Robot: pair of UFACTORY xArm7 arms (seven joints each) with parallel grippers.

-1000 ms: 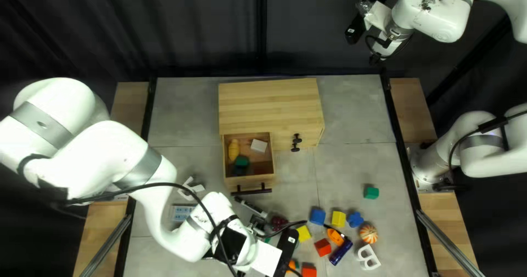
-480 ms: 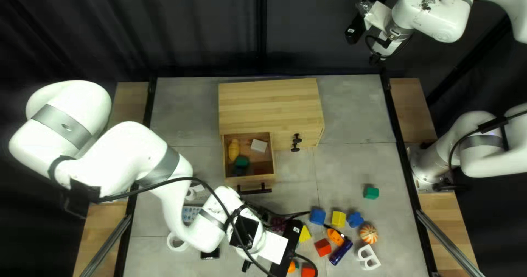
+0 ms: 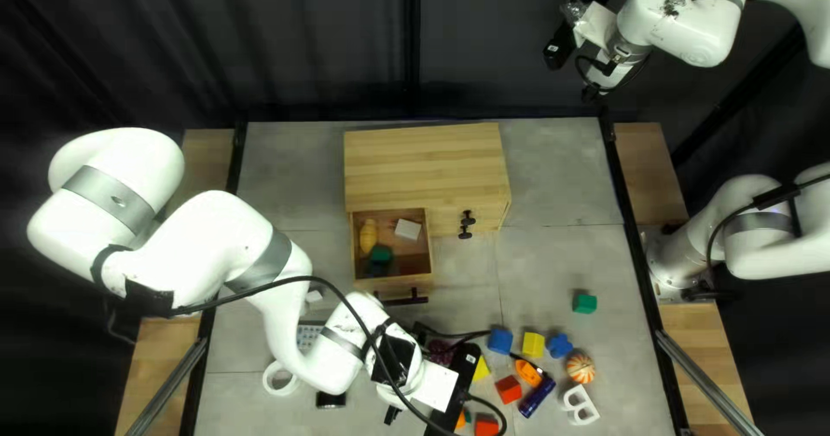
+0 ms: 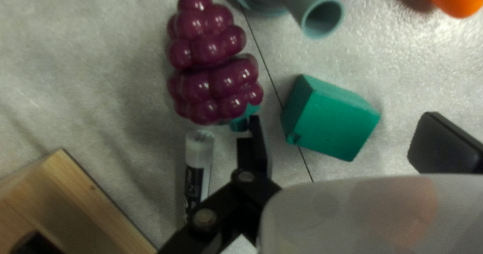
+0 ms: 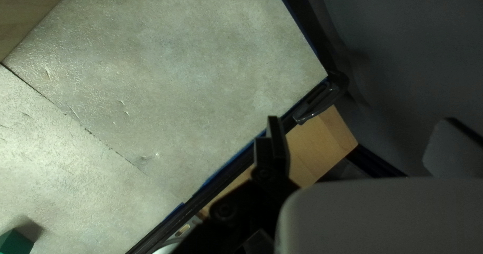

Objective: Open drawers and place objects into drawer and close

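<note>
The left hand (image 3: 392, 414) hangs open near a green block (image 4: 334, 123), and the right hand (image 3: 591, 93) is open too.

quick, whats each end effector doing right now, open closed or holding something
Left end effector: open, holding nothing; a green block lies ahead of it.
Right end effector: open, holding nothing.
</note>
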